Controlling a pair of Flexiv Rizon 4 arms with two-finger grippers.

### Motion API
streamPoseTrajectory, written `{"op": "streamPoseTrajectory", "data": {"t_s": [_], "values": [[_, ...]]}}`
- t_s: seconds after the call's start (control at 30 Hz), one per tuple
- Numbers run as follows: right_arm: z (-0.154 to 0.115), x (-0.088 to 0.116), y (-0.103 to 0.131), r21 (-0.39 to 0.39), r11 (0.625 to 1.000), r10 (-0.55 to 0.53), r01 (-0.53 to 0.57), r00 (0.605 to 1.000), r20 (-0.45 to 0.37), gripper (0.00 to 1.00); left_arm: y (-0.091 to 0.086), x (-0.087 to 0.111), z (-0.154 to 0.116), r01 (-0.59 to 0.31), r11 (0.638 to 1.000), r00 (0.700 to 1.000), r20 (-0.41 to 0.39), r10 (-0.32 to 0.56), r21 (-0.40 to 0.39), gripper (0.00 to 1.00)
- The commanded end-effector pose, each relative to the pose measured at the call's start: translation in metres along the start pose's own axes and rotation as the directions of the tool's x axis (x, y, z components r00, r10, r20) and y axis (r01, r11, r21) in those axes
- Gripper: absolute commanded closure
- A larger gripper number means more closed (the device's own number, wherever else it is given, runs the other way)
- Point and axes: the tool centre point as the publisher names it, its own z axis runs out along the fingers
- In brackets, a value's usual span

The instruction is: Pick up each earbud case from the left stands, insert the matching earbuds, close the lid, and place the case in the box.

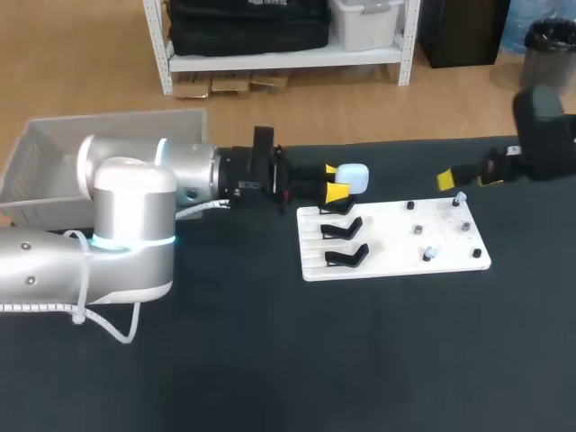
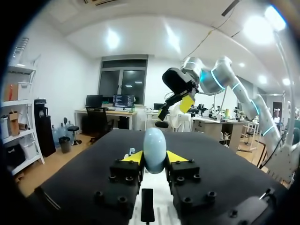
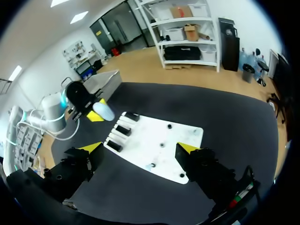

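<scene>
Left gripper [image 1: 335, 180] clamping pale-blue earbud case [image 1: 354, 177] beyond the white board [image 1: 387, 238]'s far-left corner; right gripper [image 1: 447, 180] beside its far-right corner.

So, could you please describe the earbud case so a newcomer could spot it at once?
Find the flat white board on the black table. At its far left corner, the yellow-tipped left gripper is shut on the pale blue, rounded earbud case. Unlike the black stands beside it, it is pale and smooth.
</scene>
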Motion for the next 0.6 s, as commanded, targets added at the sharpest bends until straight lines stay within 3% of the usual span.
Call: {"op": "streamPoseTrajectory", "data": {"t_s": [0.03, 0.6], "values": [[0.004, 0.0, 0.021, 0.035, 0.999, -0.016, 0.016, 1.0, -0.009, 0.0, -0.001, 0.004, 0.002, 0.007, 1.0, 1.0, 0.0, -0.007, 0.004, 1.0], [0.045, -0.005, 0.069, 0.041, 0.998, -0.041, 0.044, 0.996, -0.076, 0.0, -0.001, 0.01, 0.001, 0.016, 1.0, 1.0, -0.012, -0.016, 0.025, 1.0]]}}
